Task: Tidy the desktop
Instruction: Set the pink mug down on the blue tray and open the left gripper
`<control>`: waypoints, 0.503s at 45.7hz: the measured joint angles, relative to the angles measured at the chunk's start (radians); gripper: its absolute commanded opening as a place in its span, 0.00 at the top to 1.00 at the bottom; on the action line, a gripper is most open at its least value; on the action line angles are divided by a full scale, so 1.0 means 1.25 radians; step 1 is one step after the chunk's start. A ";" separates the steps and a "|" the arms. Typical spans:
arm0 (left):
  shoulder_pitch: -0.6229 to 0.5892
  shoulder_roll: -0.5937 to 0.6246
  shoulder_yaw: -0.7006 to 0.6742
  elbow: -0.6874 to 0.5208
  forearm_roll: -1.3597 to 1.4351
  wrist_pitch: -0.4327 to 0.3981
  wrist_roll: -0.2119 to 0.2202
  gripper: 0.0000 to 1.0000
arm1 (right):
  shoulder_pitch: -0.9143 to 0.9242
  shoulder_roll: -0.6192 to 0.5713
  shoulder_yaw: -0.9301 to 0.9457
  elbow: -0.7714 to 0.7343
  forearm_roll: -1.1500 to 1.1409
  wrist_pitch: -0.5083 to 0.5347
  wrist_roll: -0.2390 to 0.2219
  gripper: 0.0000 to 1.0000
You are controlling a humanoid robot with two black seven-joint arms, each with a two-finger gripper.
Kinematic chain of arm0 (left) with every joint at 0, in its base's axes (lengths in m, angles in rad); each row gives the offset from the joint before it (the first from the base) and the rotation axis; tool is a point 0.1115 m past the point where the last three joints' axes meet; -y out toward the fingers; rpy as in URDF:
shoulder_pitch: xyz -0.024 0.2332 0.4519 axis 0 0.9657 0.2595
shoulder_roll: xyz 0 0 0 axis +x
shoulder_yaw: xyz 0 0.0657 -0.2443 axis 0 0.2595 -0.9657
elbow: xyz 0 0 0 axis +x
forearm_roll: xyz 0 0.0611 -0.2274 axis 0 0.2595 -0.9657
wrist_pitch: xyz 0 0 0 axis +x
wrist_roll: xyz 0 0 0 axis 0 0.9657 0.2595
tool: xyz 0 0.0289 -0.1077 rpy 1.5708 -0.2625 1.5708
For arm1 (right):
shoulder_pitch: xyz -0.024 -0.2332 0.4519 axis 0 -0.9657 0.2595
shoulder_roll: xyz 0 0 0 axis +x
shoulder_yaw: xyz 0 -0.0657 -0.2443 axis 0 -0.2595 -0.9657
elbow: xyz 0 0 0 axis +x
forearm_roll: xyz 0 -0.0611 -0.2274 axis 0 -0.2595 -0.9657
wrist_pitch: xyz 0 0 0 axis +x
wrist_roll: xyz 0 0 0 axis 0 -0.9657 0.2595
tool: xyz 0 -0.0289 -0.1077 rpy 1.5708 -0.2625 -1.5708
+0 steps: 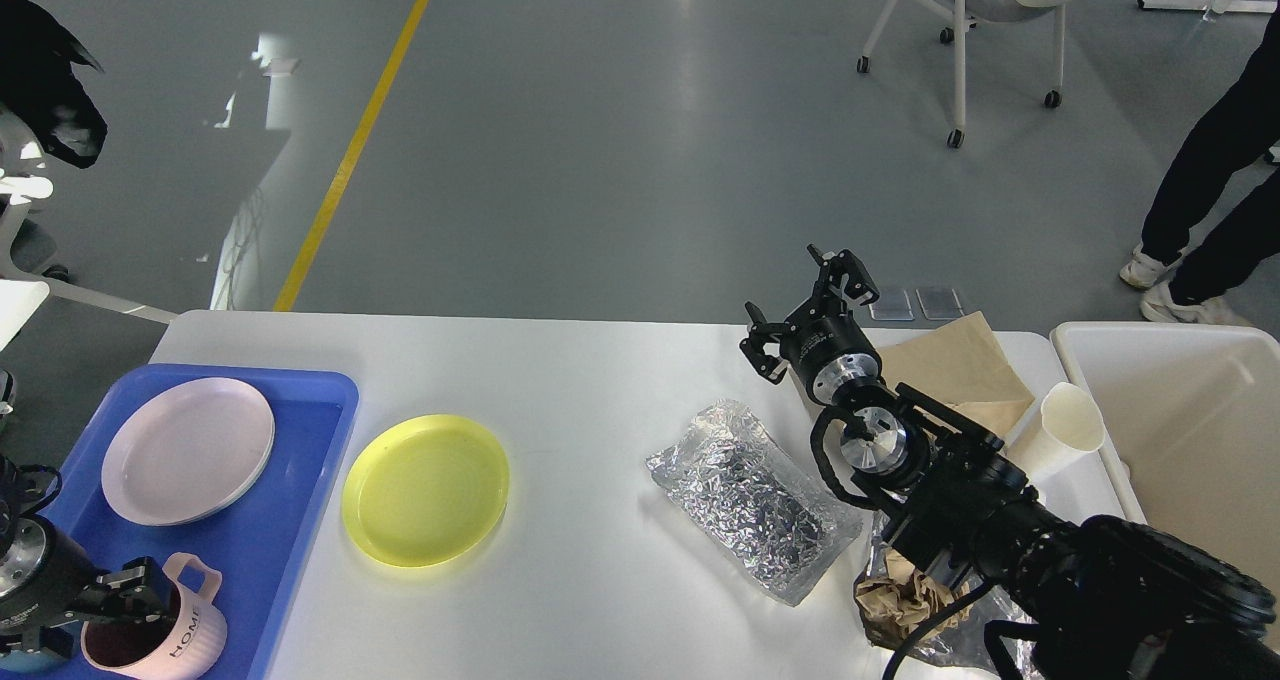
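While it fills the lower middle of the head view, the table (pixel 600 380) shows as a broad white slab, smooth and matte, with rounded far corners and a soft sheen off the grey floor light. On its left end sits a blue tray (pixel 300 430) holding a pale pink plate (pixel 188 450) and, nearer, a pink mug (pixel 165 630) lettered HOME. Just right of the tray, on the bare white, lies a yellow plate (pixel 425 490). Further right rests a crinkled silver foil bag (pixel 750 500), with a sheet of brown paper (pixel 960 360) at the far right corner, a white paper cup (pixel 1060 430) tipped on its side, and crumpled brown paper (pixel 905 600) on more foil at the near edge. A beige bin (pixel 1180 420) stands beside the table's right end.

The right pincer (pixel 805 315) hangs above the far right part of the table, its fingers spread wide and empty. The left pincer (pixel 125 595) is open at the rim of the pink mug over the tray.

A person's legs (pixel 1200 190) and a white chair (pixel 980 20) stand on the floor beyond.
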 measured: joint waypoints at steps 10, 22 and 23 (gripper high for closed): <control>-0.076 0.041 0.002 0.008 0.009 -0.142 -0.001 0.01 | 0.000 0.000 0.000 0.000 0.000 0.000 0.000 0.00; -0.308 0.080 0.011 0.034 0.013 -0.367 0.002 0.02 | 0.000 0.000 0.000 0.000 0.000 0.000 0.000 0.00; -0.331 0.081 0.010 0.038 0.013 -0.380 0.004 0.02 | 0.000 0.000 0.000 0.000 0.000 0.000 0.000 0.00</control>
